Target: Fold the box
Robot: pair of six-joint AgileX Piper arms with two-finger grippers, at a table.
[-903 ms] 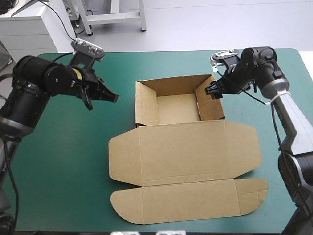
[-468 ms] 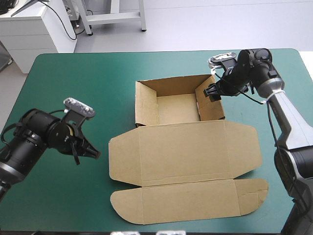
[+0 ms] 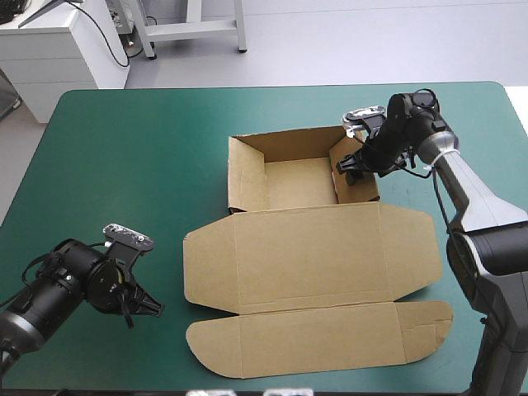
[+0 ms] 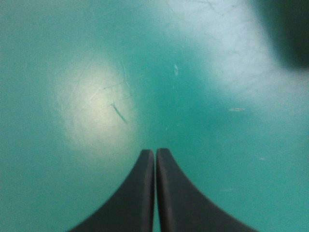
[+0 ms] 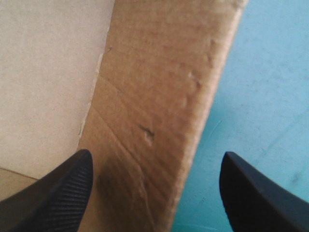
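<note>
Nearest the robot, the left gripper (image 3: 155,308) hung low over the teal-green cover (image 3: 124,165). Its black fingers (image 4: 140,193) were pressed together into one pointed arch, holding nothing, and only bare cover lay ahead of and under them. The brown box (image 3: 309,247) lay off to one side of this gripper, near it but apart, and no board showed in the left wrist view. The box stood as an open tray with the lid flat. The lid (image 3: 313,330) spread toward the robot, with a long flap with rounded ends at its near edge and a wider panel beyond that. Beyond the lid stood the tray (image 3: 299,183), its walls raised around a pale floor. Farthest off, the right gripper (image 3: 350,164) was at the tray's right wall (image 5: 159,87) with its fingers (image 5: 58,193) spread wide. One finger was on the tray's inner side and the other was out over the cover, with the wall's top edge between them. Whether either finger touched the board could not be told.
</note>
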